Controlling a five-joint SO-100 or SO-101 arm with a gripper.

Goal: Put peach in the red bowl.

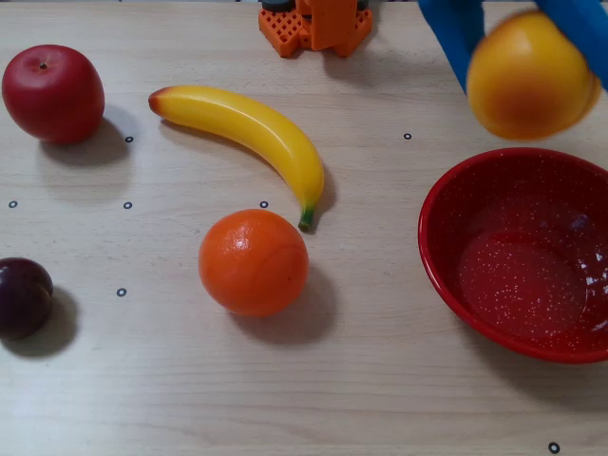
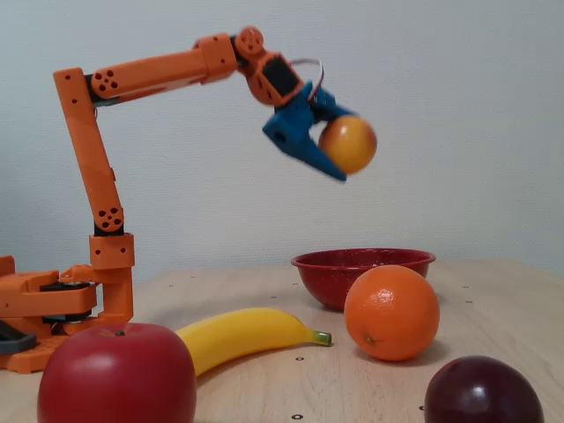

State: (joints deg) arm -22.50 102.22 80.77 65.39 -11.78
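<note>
Both fixed views show you the blue gripper (image 2: pixel 339 159) clamped around the peach (image 2: pixel 348 144), holding it high in the air above the red bowl (image 2: pixel 363 267). From above, the peach (image 1: pixel 528 74) hangs over the far rim of the red bowl (image 1: pixel 446 204). You have the orange (image 1: pixel 253 262) and banana (image 1: pixel 245 133) lying left of that bowl.
</note>
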